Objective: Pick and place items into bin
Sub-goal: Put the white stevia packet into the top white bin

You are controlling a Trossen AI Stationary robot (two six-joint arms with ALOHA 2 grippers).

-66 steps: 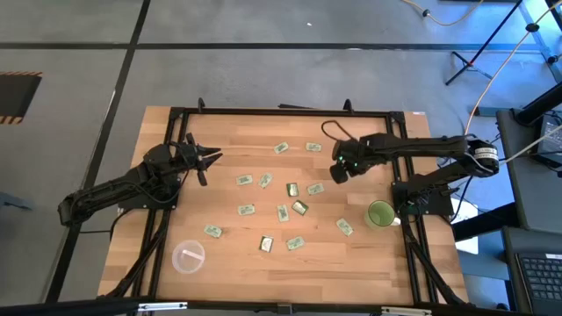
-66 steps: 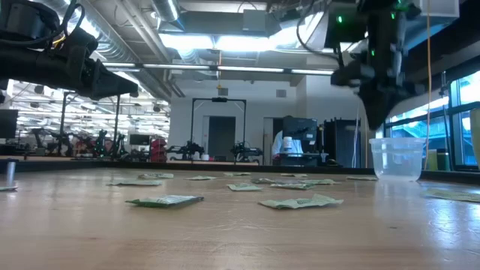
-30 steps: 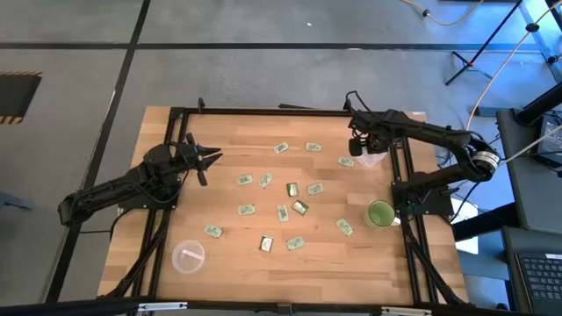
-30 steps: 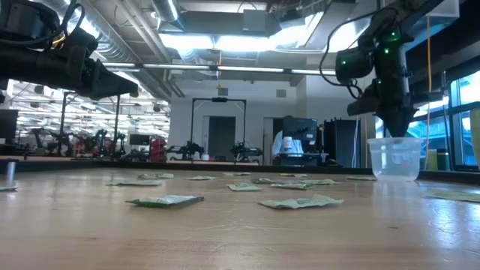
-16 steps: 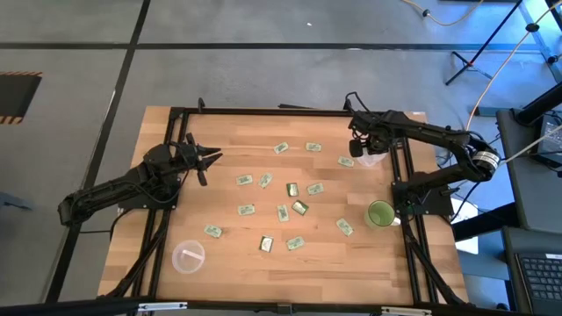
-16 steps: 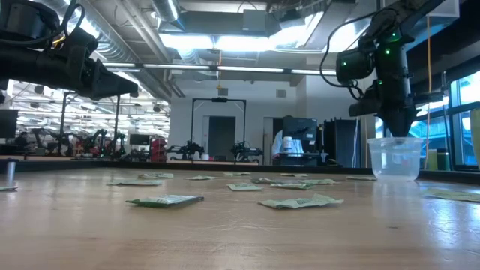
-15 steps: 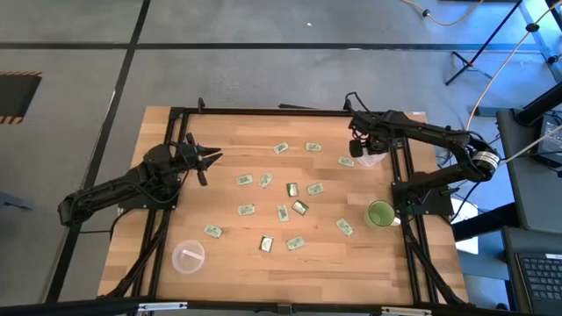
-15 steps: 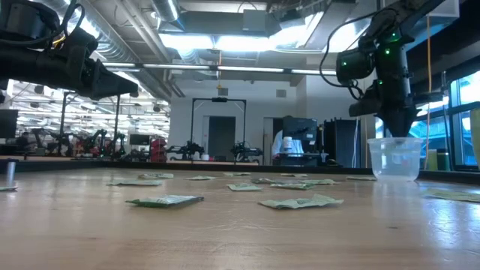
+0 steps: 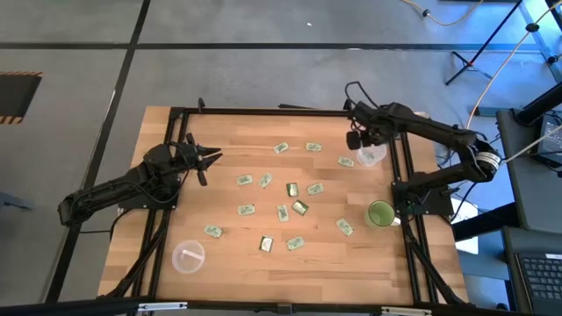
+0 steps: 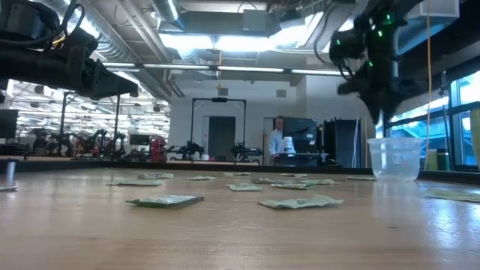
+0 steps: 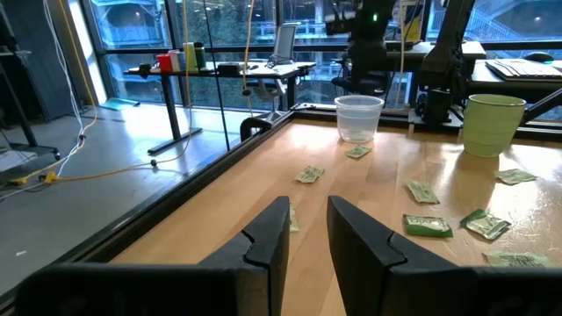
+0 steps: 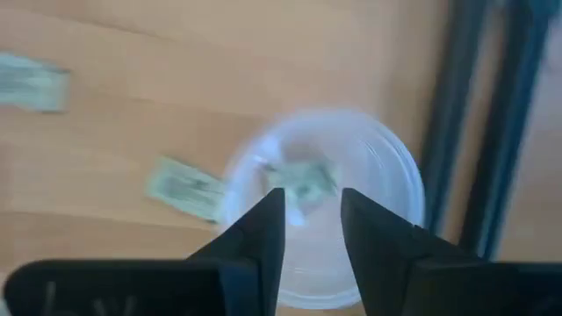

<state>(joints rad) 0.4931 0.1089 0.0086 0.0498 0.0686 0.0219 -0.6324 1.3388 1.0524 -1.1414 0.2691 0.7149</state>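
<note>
Up from the clear cup [image 9: 371, 156] goes the right gripper [image 12: 306, 230], fingers parted and empty, since its packet [image 12: 301, 180] now lies inside. More packets [image 9: 291, 189] dot mid-table. Left gripper [image 11: 305, 230] hovers at its own side, slightly parted, empty, likely waiting its turn.
</note>
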